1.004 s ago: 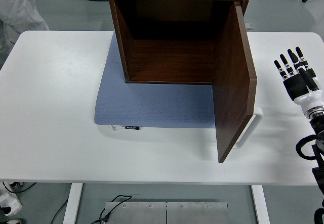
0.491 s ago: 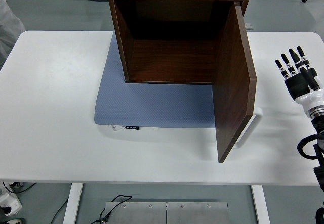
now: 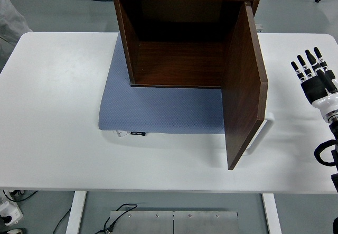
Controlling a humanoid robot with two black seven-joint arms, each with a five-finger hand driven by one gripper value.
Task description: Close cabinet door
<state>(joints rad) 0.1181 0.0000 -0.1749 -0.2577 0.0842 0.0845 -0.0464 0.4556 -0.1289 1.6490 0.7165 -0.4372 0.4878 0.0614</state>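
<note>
A dark brown wooden cabinet (image 3: 179,38) stands on a blue-grey mat at the back middle of the white table. Its inside is empty. Its door (image 3: 244,86), hinged on the right side, stands wide open and points toward the near edge. A white handle (image 3: 260,136) shows on the door's outer face. My right hand (image 3: 315,74) is at the right edge of the table, well to the right of the door and apart from it. Its fingers are straight and spread, and it holds nothing. My left arm is out of view.
The blue-grey mat (image 3: 158,107) lies under the cabinet and reaches toward the near edge. A person's light clothing (image 3: 8,17) shows at the top left corner. The table (image 3: 58,118) is bare white to the left of the mat.
My right hand has drifted a little to the right, farther from the door. The person at the top left has moved further out of the picture. The cabinet door has not moved.
</note>
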